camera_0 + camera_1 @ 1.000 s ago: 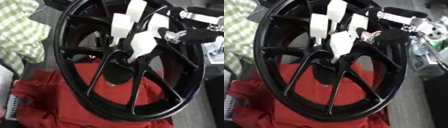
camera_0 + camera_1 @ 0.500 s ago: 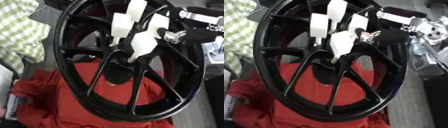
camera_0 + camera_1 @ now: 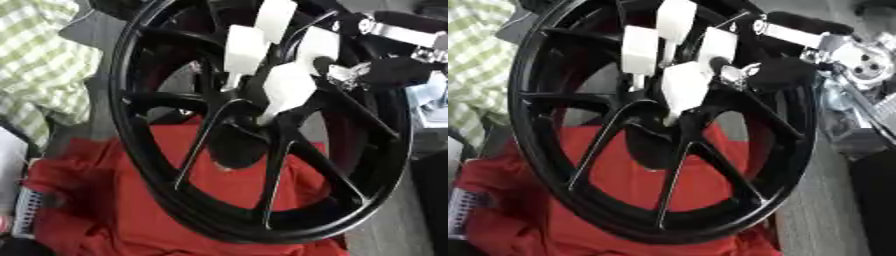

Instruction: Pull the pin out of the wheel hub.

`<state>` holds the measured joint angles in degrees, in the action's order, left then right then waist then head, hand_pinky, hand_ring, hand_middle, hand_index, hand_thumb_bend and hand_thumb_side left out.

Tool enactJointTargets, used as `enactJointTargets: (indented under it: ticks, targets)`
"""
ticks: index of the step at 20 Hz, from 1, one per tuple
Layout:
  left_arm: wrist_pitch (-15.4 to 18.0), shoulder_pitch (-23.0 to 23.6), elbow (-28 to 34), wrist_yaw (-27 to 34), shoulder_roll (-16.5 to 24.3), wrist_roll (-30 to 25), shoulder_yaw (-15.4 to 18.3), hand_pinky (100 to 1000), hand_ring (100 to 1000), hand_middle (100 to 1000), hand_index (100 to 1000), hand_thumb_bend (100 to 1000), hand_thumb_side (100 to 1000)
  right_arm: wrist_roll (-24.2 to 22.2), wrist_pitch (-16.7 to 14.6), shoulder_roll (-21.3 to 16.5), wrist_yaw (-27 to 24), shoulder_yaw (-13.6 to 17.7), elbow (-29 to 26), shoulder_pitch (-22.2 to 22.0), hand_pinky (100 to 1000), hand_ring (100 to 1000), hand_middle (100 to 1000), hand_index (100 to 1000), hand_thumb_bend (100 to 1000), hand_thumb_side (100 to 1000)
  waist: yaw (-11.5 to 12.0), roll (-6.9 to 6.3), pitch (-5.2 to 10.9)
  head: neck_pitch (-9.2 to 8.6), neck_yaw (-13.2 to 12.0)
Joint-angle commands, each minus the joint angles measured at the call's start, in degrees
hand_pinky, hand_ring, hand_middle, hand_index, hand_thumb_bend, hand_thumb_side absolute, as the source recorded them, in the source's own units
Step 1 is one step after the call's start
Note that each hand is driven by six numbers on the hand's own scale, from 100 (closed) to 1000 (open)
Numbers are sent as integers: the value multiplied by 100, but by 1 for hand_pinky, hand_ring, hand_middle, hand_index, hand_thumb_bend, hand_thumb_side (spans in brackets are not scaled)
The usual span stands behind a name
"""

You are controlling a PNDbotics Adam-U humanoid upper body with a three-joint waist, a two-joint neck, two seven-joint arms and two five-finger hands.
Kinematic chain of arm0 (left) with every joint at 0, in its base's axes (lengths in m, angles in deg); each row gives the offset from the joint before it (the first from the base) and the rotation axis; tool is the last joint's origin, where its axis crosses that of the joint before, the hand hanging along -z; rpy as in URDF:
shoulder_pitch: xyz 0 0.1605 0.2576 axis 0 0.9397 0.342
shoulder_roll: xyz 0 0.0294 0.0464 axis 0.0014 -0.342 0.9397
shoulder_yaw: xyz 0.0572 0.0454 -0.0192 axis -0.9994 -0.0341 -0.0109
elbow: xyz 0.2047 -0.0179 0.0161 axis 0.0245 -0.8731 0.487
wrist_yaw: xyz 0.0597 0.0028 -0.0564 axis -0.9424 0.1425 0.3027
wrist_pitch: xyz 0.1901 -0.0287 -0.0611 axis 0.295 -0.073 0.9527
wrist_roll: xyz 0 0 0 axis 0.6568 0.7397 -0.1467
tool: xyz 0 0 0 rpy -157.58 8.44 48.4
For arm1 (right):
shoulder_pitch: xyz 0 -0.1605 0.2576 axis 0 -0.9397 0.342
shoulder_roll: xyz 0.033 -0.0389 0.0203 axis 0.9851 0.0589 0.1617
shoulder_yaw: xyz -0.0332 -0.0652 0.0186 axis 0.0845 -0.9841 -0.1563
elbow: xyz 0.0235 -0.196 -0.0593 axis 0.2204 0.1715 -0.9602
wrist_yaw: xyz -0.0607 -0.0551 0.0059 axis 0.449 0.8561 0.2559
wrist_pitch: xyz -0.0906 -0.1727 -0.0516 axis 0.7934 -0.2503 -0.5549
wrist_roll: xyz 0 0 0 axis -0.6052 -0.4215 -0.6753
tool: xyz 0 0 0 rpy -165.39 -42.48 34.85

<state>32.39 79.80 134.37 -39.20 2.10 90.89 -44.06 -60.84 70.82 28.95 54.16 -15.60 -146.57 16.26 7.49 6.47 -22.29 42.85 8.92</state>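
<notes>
Nearest: red cloth under lower rim, soft, gives no support. Black wheel stands tilted on cloth; judged heavy, rigid, may rock under pull. Centre hub: pin itself not distinguishable; thin white stem enters hub. Right hand over hub, white fingers pointing down, apparently closed around stem. Pin judged small, stiff, slippery; take hold close to hub, pull along axis. Left hand not visible.

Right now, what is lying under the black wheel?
Under the black wheel a red cloth shows through the spokes and past the lower rim. A green checked fabric lies at its left. The surface below the cloth is covered.
</notes>
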Motion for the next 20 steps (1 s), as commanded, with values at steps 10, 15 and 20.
enactJointTargets:
  ticks: [10, 15, 20]
  targets:
    - [-27, -37, 122, 3, 72, -10, 16, 628, 679, 590, 741, 100, 776, 266, -74, -61, -341, 27, -40, 76, 951, 881, 673, 667, 100, 507, -7, -37, 80, 55, -54]
    - [-30, -22, 122, -5, 74, -2, 26, 629, 679, 591, 741, 100, 777, 468, -85, -54, -559, 42, -40, 85, 929, 821, 614, 598, 100, 475, -18, -46, 87, 56, 13]
    - [-46, -17, 122, -12, 63, 8, 26, 629, 679, 591, 741, 100, 778, 598, -97, -56, -804, 77, -40, 93, 918, 796, 589, 567, 100, 490, -39, -57, 84, -54, 124]
